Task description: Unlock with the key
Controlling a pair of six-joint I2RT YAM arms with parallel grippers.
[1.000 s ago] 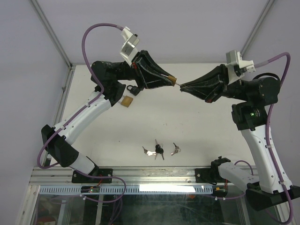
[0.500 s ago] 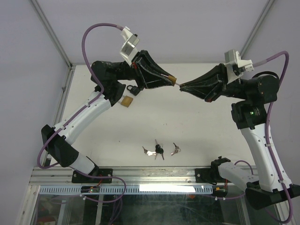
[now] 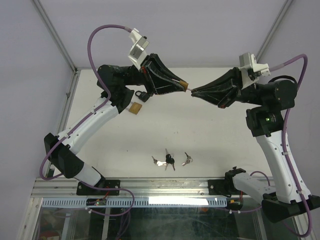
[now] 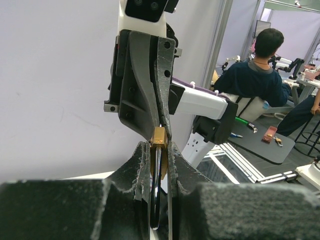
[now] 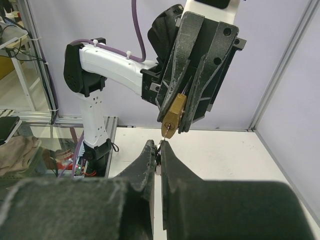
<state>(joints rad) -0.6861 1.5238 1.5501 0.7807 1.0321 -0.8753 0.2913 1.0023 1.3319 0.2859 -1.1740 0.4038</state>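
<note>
pinching the key [image 3: 190, 91], right gripper [image 3: 194, 92] points it at the padlock [image 3: 184, 84] clamped in left gripper [image 3: 179, 86].

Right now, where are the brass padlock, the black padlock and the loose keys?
brass padlock [image 5: 172, 119]: right wrist view, on its brass body.
black padlock [image 3: 142, 96]: top view, on its body.
loose keys [image 3: 169, 160]: top view, on the middle key's dark head.

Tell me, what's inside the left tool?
A brass padlock, pinched in the left tool. Its gold body pokes out; the fingers cover most of its shackle.
</note>
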